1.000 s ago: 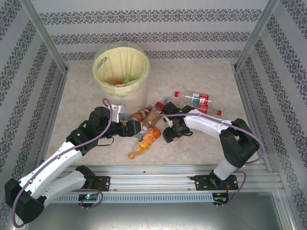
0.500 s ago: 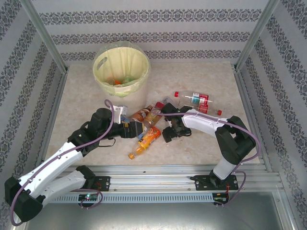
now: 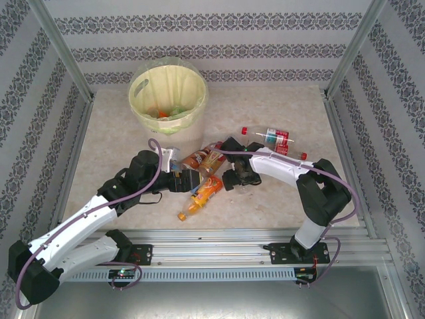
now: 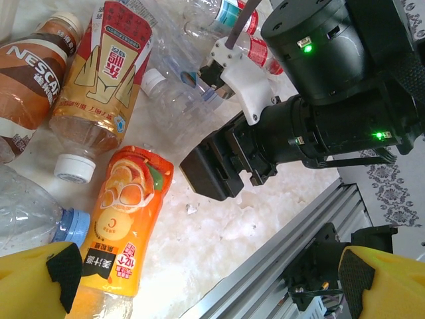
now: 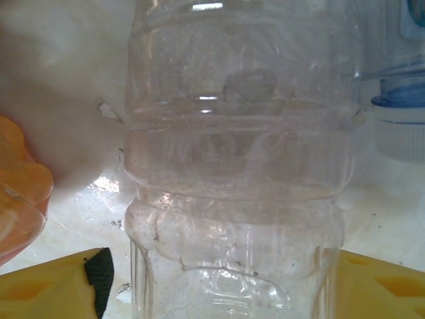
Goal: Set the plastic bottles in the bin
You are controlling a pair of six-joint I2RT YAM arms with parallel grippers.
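The bin [image 3: 167, 100], cream-white with a pale yellow bag, stands at the back left with bottles at its bottom. Several plastic bottles lie in a pile in front of it: an orange juice bottle [image 3: 206, 191] [image 4: 123, 226], a brown Nescafe bottle [image 4: 30, 80] and a red-labelled amber bottle [image 4: 99, 86]. My right gripper [image 3: 230, 178] [image 5: 226, 282] stands open astride a clear crushed bottle [image 5: 236, 173], with a thin gap at its left pad [image 5: 99, 276]. Beside the orange bottle my left gripper [image 3: 189, 180] [image 4: 206, 276] is wide open and holds nothing.
A clear bottle with a red label and red cap [image 3: 274, 139] lies apart at the back right. A clear blue-capped bottle [image 4: 36, 216] lies by my left finger. The metal rail [image 3: 219, 236] runs along the near edge, and patterned walls close in the table.
My right gripper has slid a little left into the pile, around the clear bottle. The left arm has shifted slightly and stays open.
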